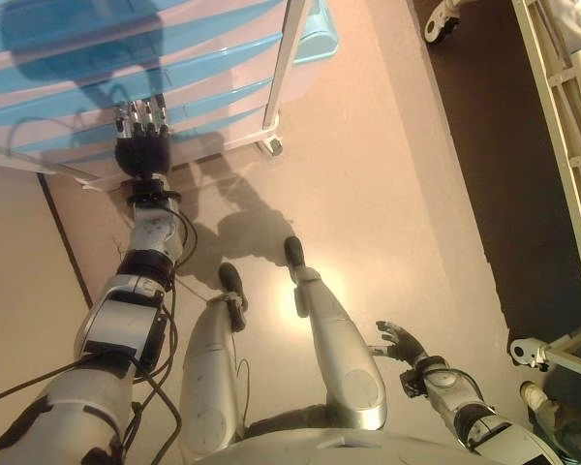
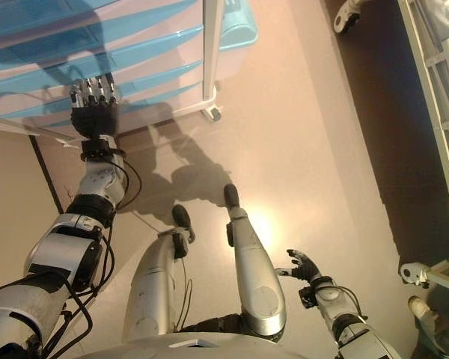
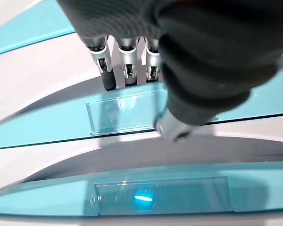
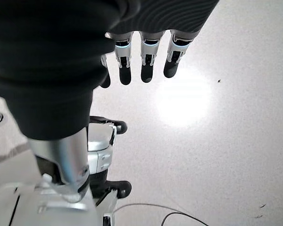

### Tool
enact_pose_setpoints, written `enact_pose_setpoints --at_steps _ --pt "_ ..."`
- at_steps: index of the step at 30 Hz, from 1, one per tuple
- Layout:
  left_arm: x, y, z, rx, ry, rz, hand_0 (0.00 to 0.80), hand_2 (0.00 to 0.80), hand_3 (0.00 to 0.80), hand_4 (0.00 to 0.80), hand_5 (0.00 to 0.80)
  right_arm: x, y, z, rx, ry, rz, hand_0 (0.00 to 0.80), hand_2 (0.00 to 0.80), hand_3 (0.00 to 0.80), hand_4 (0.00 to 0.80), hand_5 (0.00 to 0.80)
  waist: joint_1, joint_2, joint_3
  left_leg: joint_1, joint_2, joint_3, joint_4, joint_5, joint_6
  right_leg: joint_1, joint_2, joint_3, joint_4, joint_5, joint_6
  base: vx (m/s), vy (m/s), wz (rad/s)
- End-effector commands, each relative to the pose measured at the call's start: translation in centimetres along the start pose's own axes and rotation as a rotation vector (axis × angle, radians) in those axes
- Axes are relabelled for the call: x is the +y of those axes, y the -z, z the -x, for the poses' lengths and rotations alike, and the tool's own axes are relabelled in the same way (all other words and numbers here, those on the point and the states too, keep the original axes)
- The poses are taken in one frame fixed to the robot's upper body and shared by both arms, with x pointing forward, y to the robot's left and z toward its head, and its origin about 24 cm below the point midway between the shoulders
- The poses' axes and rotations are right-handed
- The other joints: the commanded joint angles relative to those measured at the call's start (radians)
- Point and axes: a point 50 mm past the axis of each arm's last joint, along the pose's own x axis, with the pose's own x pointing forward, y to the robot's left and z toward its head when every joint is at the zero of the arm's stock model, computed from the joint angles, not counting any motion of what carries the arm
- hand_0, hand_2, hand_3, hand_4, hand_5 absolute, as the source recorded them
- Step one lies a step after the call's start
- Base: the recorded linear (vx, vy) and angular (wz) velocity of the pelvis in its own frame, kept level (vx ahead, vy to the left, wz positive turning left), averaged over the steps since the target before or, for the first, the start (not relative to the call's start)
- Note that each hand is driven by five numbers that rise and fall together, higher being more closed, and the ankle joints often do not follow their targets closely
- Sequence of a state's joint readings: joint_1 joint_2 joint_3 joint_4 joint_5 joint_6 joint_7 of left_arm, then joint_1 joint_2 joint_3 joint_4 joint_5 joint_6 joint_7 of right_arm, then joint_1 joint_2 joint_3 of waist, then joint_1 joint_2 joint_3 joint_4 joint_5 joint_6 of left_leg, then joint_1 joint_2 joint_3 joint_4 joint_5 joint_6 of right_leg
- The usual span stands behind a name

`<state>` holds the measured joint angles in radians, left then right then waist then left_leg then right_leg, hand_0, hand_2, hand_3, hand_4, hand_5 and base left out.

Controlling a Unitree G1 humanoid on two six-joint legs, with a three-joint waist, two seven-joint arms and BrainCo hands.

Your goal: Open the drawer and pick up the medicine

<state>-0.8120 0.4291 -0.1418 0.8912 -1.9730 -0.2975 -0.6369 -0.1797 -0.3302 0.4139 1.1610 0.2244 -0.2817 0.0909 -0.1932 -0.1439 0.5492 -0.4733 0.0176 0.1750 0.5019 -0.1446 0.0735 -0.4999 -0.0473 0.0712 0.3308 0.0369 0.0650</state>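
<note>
My left hand (image 1: 141,145), fingers partly bent, reaches the drawer (image 3: 132,115) front at eleven o'clock; it isn't opened, so the medicine is unseen. Next I must hook its handle. My right hand (image 1: 404,342) hangs relaxed.

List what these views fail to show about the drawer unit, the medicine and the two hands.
- Medicine: in no view; the drawers of the drawer unit look shut, so their contents are hidden.
- Drawer unit: top and left side cut off by the edge in both eye views.
- Left hand: fingertips reach a drawer's clear handle; the thumb's dark cover hides whether they hook it.
- Right hand: small in the eye views; hangs open over the floor.
</note>
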Motion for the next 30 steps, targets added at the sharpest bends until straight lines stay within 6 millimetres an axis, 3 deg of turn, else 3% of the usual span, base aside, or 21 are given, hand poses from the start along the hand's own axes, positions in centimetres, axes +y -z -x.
enact_pose_setpoints --at_steps 1,4,8,10,11,12,15,16,19,21,24,30 --pt "-18.2 -0.1 -6.2 -0.03 0.986 0.059 0.8 0.8 0.8 0.8 0.8 -0.3 1.1 0.6 0.036 0.016 0.041 0.0 0.0 0.0 0.0 0.0 0.07 0.019 -0.055 0.063 -0.048 -0.064 -0.063 -0.05 -0.014 0.079 0.043 -0.038 -0.003 -0.077 -0.074 -0.079 -0.065 0.12" --pt "-16.3 0.8 -4.6 -0.016 0.956 0.131 0.8 0.8 0.8 0.8 0.8 -0.4 0.2 0.2 0.015 0.028 0.061 0.0 0.0 0.0 0.0 0.0 0.103 0.019 -0.058 0.074 -0.05 -0.095 -0.085 -0.029 -0.029 0.097 0.046 -0.071 0.014 -0.103 -0.088 -0.091 -0.101 0.18" --pt "-11.9 1.8 -0.8 -0.022 0.842 0.307 0.8 0.8 0.8 0.8 0.8 -0.5 -1.3 -0.3 -0.002 0.051 0.067 0.0 0.0 0.0 0.0 0.0 0.158 0.023 -0.069 0.098 -0.046 -0.14 -0.104 -0.008 -0.053 0.138 0.048 -0.125 0.031 -0.139 -0.107 -0.107 -0.145 0.23" --pt "-9.0 2.4 2.0 -0.017 0.747 0.358 0.8 0.8 0.8 0.8 0.8 -0.6 -1.7 -0.5 0.001 0.061 0.083 0.0 0.0 0.0 0.0 0.0 0.188 0.027 -0.076 0.115 -0.04 -0.156 -0.117 0.005 -0.067 0.166 0.045 -0.154 0.033 -0.153 -0.114 -0.104 -0.144 0.34" --pt "-8.6 2.4 2.5 -0.022 0.722 0.361 0.8 0.8 0.8 0.8 0.8 -0.6 -1.7 -0.5 0.002 0.063 0.09 0.0 0.0 0.0 0.0 0.0 0.192 0.028 -0.079 0.117 -0.039 -0.159 -0.124 0.015 -0.07 0.172 0.043 -0.161 0.028 -0.15 -0.115 -0.109 -0.167 0.43" --pt "-6.4 2.6 4.8 -0.018 0.637 0.378 0.8 0.8 0.8 0.8 0.8 -0.9 -1.7 -0.5 0.005 0.067 0.109 0.0 0.0 0.0 0.0 0.0 0.217 0.035 -0.083 0.136 -0.035 -0.176 -0.134 0.019 -0.076 0.203 0.039 -0.183 0.028 -0.164 -0.117 -0.107 -0.163 0.46" --pt "-2.4 2.7 9.9 0.01 0.481 0.418 0.8 0.8 0.8 0.8 0.8 -1.7 -1.7 -0.4 0.02 0.093 0.123 0.0 0.0 0.0 0.0 0.0 0.262 0.058 -0.102 0.169 -0.033 -0.211 -0.17 0.051 -0.089 0.26 0.03 -0.226 0.005 -0.166 -0.118 -0.079 -0.15 0.51" --pt "-0.5 2.2 12.3 0.027 0.402 0.425 0.8 0.8 0.8 0.8 0.8 -2.4 -1.8 -0.4 0.029 0.109 0.13 0.0 0.0 0.0 0.0 0.0 0.283 0.072 -0.108 0.19 -0.031 -0.221 -0.182 0.057 -0.094 0.293 0.025 -0.246 -0.005 -0.174 -0.118 -0.053 -0.087 0.58" --pt "2.9 0.7 17.0 0.042 0.236 0.428 0.8 0.8 0.8 0.8 0.8 -3.8 -2.1 -0.3 0.041 0.133 0.154 0.0 0.0 0.0 0.0 0.0 0.313 0.098 -0.127 0.226 -0.029 -0.238 -0.233 0.088 -0.103 0.344 0.019 -0.279 -0.046 -0.167 -0.114 -0.047 -0.032 0.49" --pt "5.0 -1.5 21.1 0.029 0.085 0.402 0.8 0.8 0.8 0.8 0.8 -5.2 -2.4 -0.1 0.055 0.132 0.18 0.0 0.0 0.0 0.0 0.0 0.336 0.114 -0.141 0.262 -0.028 -0.244 -0.275 0.106 -0.112 0.39 0.013 -0.301 -0.08 -0.166 -0.106 -0.033 0.001 0.51" --pt "6.8 -4.2 26.0 -0.018 -0.14 0.363 0.8 0.8 0.8 0.8 0.8 -6.2 -2.3 0.1 0.068 0.126 0.198 0.0 0.0 0.0 0.0 0.0 0.363 0.13 -0.168 0.298 -0.034 -0.258 -0.335 0.137 -0.123 0.438 0.01 -0.326 -0.133 -0.156 -0.098 -0.025 -0.006 0.49" --pt "8.9 -7.7 34.7 -0.033 -0.737 0.107 0.8 0.8 0.8 0.8 0.8 -5.2 -1.0 0.1 0.096 0.129 0.131 0.0 0.0 0.0 0.0 0.0 0.411 0.148 -0.228 0.349 -0.067 -0.31 -0.409 0.163 -0.129 0.501 0.002 -0.373 -0.202 -0.147 -0.084 0.011 -0.01 0.35"
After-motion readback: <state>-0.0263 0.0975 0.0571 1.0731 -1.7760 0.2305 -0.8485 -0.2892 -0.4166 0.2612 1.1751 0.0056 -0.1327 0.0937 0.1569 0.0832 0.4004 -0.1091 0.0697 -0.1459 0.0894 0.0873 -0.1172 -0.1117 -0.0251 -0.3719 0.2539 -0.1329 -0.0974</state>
